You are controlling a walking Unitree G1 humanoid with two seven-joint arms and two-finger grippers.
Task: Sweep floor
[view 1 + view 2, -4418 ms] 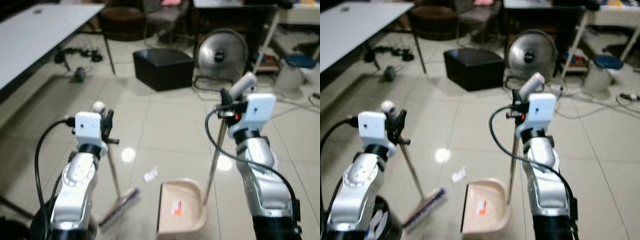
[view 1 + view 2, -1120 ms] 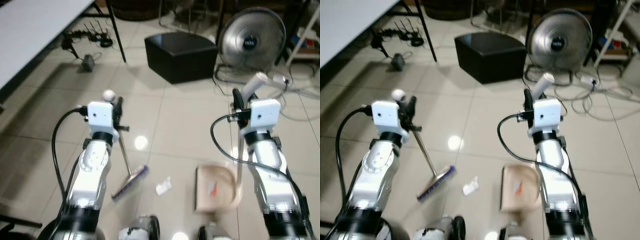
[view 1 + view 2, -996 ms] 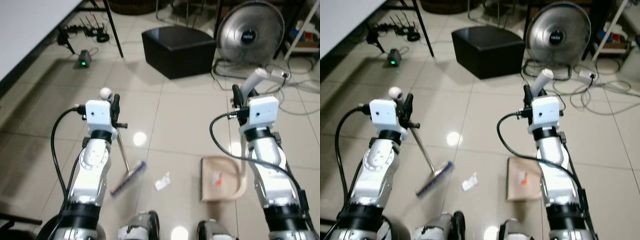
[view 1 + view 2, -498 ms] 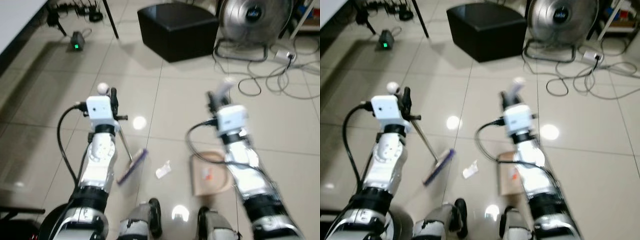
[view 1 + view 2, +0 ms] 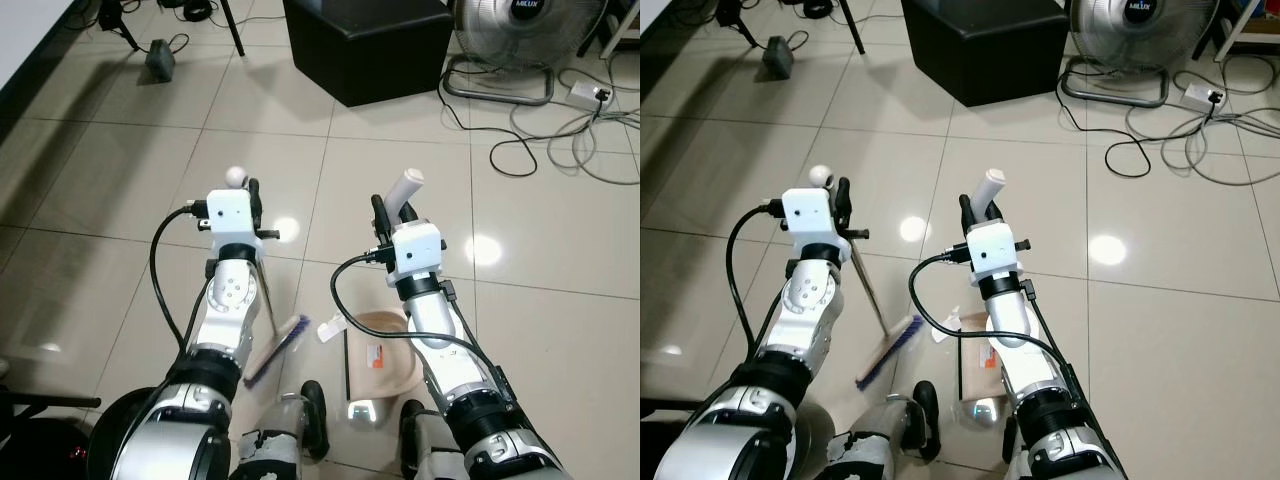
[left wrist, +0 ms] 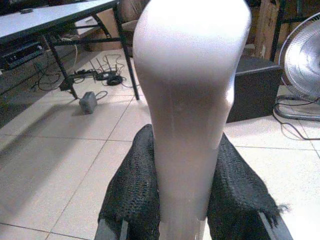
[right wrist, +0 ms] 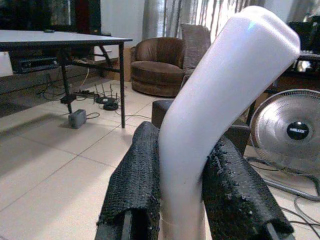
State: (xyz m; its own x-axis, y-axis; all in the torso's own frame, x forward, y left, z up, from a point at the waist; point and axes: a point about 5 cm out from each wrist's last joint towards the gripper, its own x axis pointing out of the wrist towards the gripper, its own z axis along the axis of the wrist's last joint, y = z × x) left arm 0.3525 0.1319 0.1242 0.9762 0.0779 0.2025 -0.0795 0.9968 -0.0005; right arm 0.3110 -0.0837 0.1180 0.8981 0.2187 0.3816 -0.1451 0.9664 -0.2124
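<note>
The dustpan (image 5: 380, 355) is set flat by the feet, its upright handle clamped in the right gripper (image 5: 385, 212), while the broom (image 5: 277, 340), pinched in the left gripper (image 5: 255, 195), is angled so the paper scrap (image 5: 331, 327), apparently touching the pan's lip, can be pushed in.

Broom (image 5: 283, 343): thin metal shaft, purple bristles, leaning, head on tile. Dustpan (image 5: 385, 352): beige, upright white handle, flat on floor, with orange-and-white label. Paper scrap (image 5: 331, 327): white, between them.
</note>
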